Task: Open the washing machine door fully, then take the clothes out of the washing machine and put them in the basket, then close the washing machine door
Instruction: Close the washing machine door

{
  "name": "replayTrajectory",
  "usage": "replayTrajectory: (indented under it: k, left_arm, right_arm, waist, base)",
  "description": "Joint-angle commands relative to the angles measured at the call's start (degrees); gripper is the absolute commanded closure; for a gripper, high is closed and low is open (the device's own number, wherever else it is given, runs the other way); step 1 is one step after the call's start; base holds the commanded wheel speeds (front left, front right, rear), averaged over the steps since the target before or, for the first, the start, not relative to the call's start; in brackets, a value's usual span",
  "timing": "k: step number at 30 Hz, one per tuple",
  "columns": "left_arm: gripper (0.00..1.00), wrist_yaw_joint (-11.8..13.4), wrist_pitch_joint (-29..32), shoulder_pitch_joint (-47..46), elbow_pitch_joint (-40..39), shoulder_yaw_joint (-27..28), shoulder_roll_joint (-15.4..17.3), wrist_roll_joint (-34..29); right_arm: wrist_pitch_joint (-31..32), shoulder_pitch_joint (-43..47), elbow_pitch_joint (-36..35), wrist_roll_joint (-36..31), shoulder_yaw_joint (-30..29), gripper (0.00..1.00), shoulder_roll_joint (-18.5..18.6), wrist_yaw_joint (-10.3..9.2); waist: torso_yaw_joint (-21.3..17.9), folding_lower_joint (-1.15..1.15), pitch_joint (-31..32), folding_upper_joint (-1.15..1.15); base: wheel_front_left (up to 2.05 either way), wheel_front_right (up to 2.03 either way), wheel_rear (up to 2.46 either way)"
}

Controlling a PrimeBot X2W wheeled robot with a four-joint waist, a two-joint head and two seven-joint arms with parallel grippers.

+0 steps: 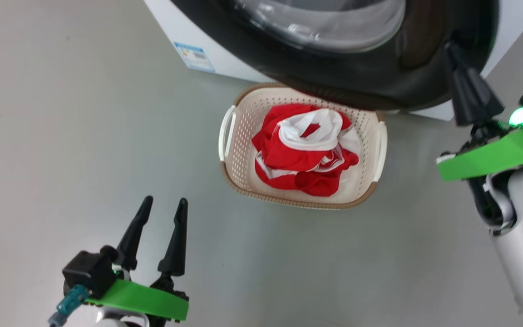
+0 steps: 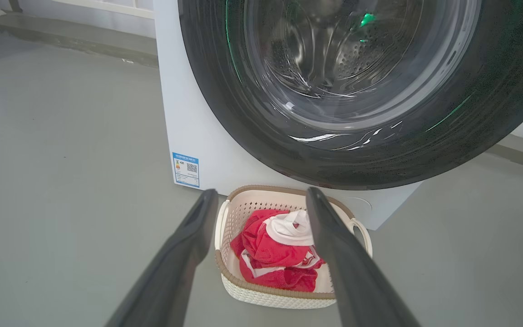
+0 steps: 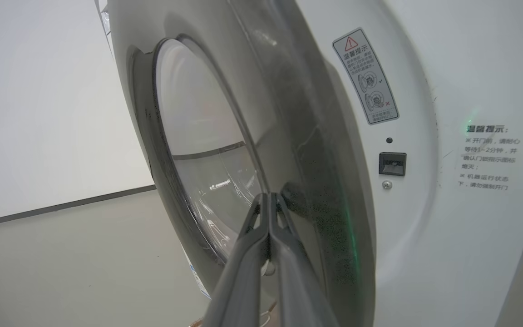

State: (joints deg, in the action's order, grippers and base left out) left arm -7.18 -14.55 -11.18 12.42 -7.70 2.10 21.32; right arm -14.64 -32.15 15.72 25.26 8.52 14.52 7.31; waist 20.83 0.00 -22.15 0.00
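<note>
The basket [image 1: 242,152] holds the red clothes [image 1: 288,156], centre frame; blue label [image 1: 194,56] upper left; my left hand [image 1: 165,200] spread, right hand [image 3: 268,196] clenched empty.

This is a bare laundry room or test space: a white front-loading washing machine [image 2: 184,113] stands at twelve o'clock on a plain grey floor [image 1: 61,136], with a perforated basket [image 1: 248,145] just before it. At nine o'clock in the right wrist view, a blank white wall [image 3: 39,91] meets the floor.
</note>
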Motion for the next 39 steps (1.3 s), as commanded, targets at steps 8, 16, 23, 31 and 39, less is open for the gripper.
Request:
replayTrajectory:
  k: [8,16,23,31,39]
  left_arm:
    - [0.00,-0.31,-0.45,-3.52,-2.36,0.24,0.78,1.47]
    - [0.00,-0.31,-0.45,-5.43,-2.62,-1.09,0.78,3.30]
    - [0.00,-0.31,-0.45,-6.26,-2.80,-1.13,0.78,4.13]
    - [0.00,-0.31,-0.45,-6.96,-2.72,-1.06,0.78,4.40]
    - [0.00,-0.31,-0.45,-7.34,-2.10,-0.68,0.78,4.04]
  right_arm:
    - [-0.36,-7.30,-1.08,1.16,-2.75,1.00,1.83,0.18]
    - [-0.36,-14.16,-0.30,0.52,-5.00,1.00,3.86,0.18]
    - [-0.36,-18.10,0.34,-0.24,-5.68,1.00,4.23,0.18]
    - [-0.36,-21.02,0.78,-0.23,-7.77,1.00,2.63,0.18]
    - [-0.36,-18.30,0.90,0.04,-7.18,1.00,1.80,0.18]
  waist:
    - [2.48,0.00,-5.75,0.00]
    - [4.18,0.00,-9.31,0.00]
    - [4.83,0.00,-10.72,0.00]
    - [4.51,0.00,-11.43,0.00]
    - [3.70,0.00,-10.25,0.00]
  base:
    - [0.00,0.00,0.00]
    - [0.00,0.00,0.00]
    - [0.00,0.00,0.00]
    - [0.00,0.00,0.00]
    - [0.00,0.00,0.00]
